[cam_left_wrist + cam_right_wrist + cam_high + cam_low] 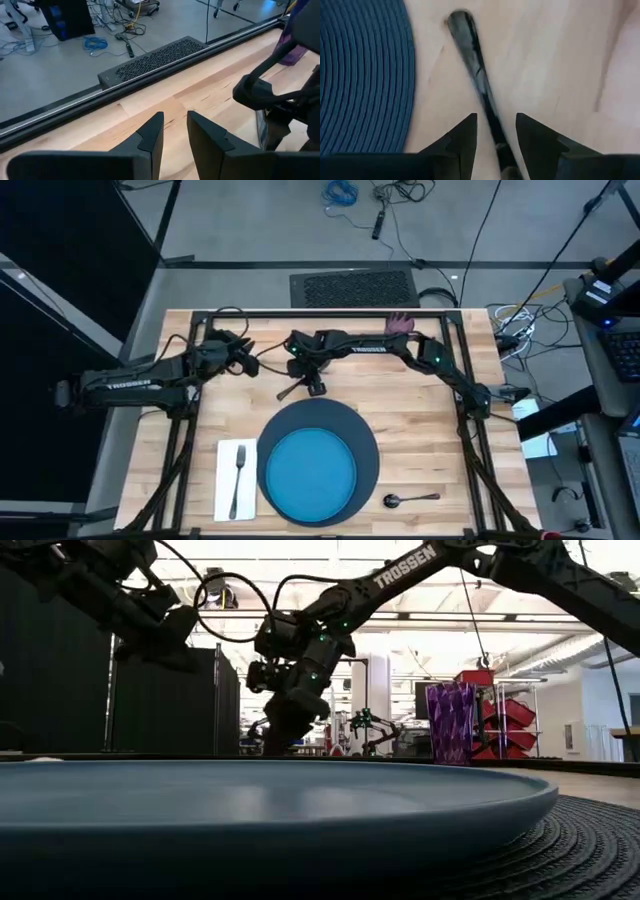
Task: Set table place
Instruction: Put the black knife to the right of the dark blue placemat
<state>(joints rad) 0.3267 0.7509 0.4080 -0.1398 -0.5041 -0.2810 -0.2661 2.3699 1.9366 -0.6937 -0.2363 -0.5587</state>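
Right gripper (495,135) is lowered over the knife (475,75), fingers parted to either side of the dark handle, not closed on it. The knife lies flat on the table (420,430), just beyond the charger's (365,442) far rim. Blue plate (308,473) sits on the charger; fork (238,478) on napkin (224,480) toward the left edge, spoon (408,499) toward the right. Purple cup (400,324) stands at the far edge. Left gripper (175,132) hovers near the far left corner, slightly open, empty.

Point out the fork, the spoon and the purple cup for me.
fork (238,476), high view, middle of its handle on the napkin.
spoon (392,500), high view, its bowl.
purple cup (451,722), low view, middle of its side wall.
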